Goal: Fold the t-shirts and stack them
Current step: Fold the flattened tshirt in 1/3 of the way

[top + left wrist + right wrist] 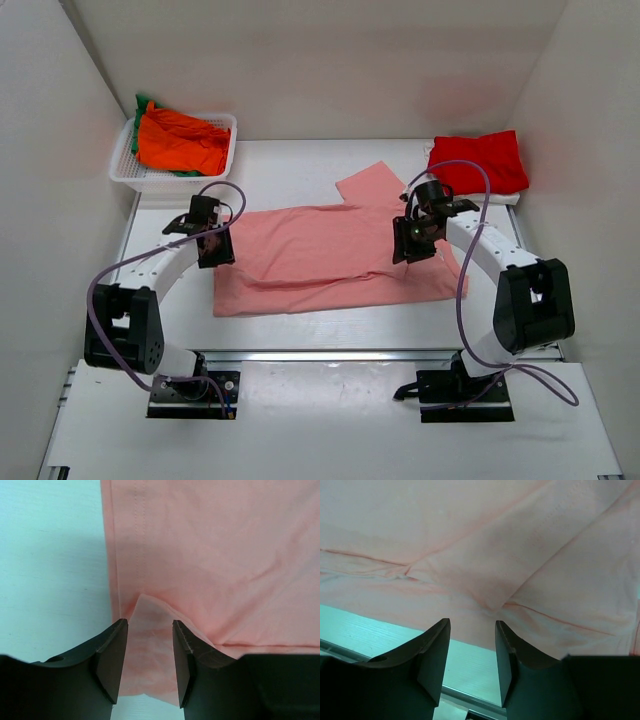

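Observation:
The large salmon-pink t-shirt (320, 255) lies spread across the middle of the table, with one sleeve pointing to the back. My left gripper (215, 252) is open at the shirt's left edge. In the left wrist view its jaws (149, 625) stand apart around a raised corner of the pink fabric (215, 555). My right gripper (411, 243) is open over the shirt's right part. In the right wrist view (472, 625) it hangs above the near edge of the pink cloth (470, 540), holding nothing. A folded bright red t-shirt (478, 160) lies at the back right.
A white latticed basket (125, 175) at the back left holds a crumpled orange t-shirt (180, 145) over a green one (142, 104). White walls close in the table on three sides. A metal rail (330, 355) runs along the near edge.

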